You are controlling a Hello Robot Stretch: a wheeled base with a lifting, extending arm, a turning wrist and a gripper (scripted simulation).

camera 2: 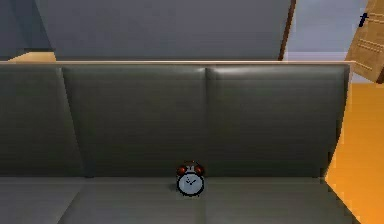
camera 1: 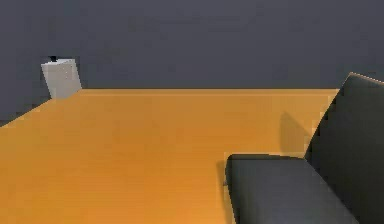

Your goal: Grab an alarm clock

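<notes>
**Clock on sofa seat, arm side: grasp notes**

Near: dark grey padded sofa [camera 2: 120,120], its seat cushion running along the arm side view's bottom edge. The small round alarm clock with white dial and red twin bells on top [camera 2: 190,182] stands upright on that seat, about mid-picture, just left of the seam between two back cushions and close to the foot of the backrest. Can't tell whether it touches the backrest.

Handling (my read): light, rigid shell. The round, smooth body is likely to slip or roll. The dial front and thin bells are the fragile bits. The soft cushion under it means a nudge could tip it over. Take it across the body's sides, below the bells, not by the bells or feet.

Jaws: cannot tell their state.

Hard to make out: the clock's feet, hands and back. The seat's near edge is cut off at the bottom and the sofa runs out of frame at the left.

Far: behind the backrest is a brown wooden door frame [camera 2: 291,25] at upper right, with orange floor [camera 2: 360,175] at right. In the forward view a dark cushioned seat [camera 1: 290,185] sits near right, probably the same sofa's end. Far left, a small pale grey box [camera 1: 62,79] stands against the dark blue-grey wall [camera 1: 200,40]. A dark speck sits on top of it, unidentifiable.
</notes>
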